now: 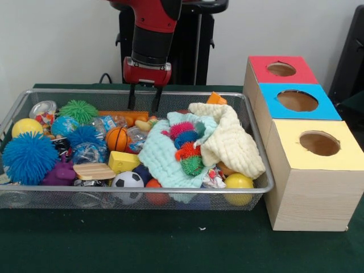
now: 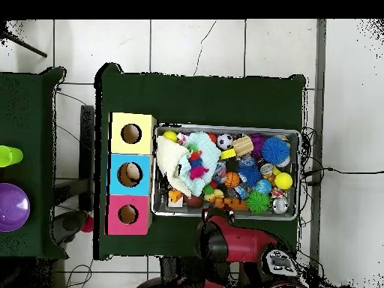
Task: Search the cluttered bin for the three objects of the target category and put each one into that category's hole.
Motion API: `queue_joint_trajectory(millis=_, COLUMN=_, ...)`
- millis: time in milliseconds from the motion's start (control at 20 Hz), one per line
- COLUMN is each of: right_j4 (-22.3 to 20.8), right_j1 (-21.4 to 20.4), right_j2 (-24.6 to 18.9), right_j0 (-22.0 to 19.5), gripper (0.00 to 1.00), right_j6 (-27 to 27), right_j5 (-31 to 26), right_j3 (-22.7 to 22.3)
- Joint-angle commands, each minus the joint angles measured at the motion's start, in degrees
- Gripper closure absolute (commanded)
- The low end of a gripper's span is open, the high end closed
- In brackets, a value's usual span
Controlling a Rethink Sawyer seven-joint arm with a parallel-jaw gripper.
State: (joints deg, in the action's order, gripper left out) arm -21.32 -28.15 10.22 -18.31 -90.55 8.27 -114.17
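Bin (image 1: pixel 259 170): one wire mesh basket on the green table (image 1: pixel 170 244), stuffed with toys, right below the gripper.
Gripper (image 1: pixel 143 98): two dark fingers spread apart, holding nothing, hanging over the bin's back rim.
Balls: two yellow ones, one (image 1: pixel 26 127) far off to one side of the gripper, the other (image 1: pixel 239 182) at the front corner; one basketball (image 1: pixel 116 138) and one soccer ball (image 1: pixel 127 181) just in front of it.
Spiky balls: two blue (image 1: pixel 28 157), one green (image 1: pixel 79 111).
Cloths: two, mint (image 1: pixel 162 156) and cream (image 1: pixel 230 142).
Holes: three boxes beside the bin, red (image 1: pixel 281 69), blue (image 1: pixel 297 100), yellow (image 1: pixel 319 143), one hole each.
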Motion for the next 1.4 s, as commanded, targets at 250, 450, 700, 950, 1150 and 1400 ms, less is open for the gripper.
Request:
queue_joint_trajectory(millis=250, right_j4=1.87, right_j1=-0.73, right_j2=-3.67, right_j0=-0.52, gripper=0.0, right_j6=-8.11, right_j5=-4.06, right_j3=3.95)
queue_joint_trajectory(millis=450, right_j4=1.74, right_j1=0.12, right_j2=-2.65, right_j0=0.16, gripper=0.0, right_j6=-9.04, right_j5=0.09, right_j3=4.42)
queue_joint_trajectory(millis=700, right_j4=2.02, right_j1=0.24, right_j2=-3.72, right_j0=-0.9, gripper=0.0, right_j6=-10.37, right_j5=2.17, right_j3=3.76)
queue_joint_trajectory(millis=950, right_j4=2.66, right_j1=-0.38, right_j2=-4.15, right_j0=-1.08, gripper=0.0, right_j6=-11.03, right_j5=2.3, right_j3=3.61)
queue_joint_trajectory(millis=1150, right_j4=2.94, right_j1=-0.22, right_j2=-5.0, right_j0=-1.61, gripper=0.0, right_j6=-11.36, right_j5=2.28, right_j3=3.76)
queue_joint_trajectory(millis=1400, right_j4=1.76, right_j1=-0.32, right_j2=-5.0, right_j0=-1.29, gripper=0.0, right_j6=-10.46, right_j5=3.32, right_j3=4.13)
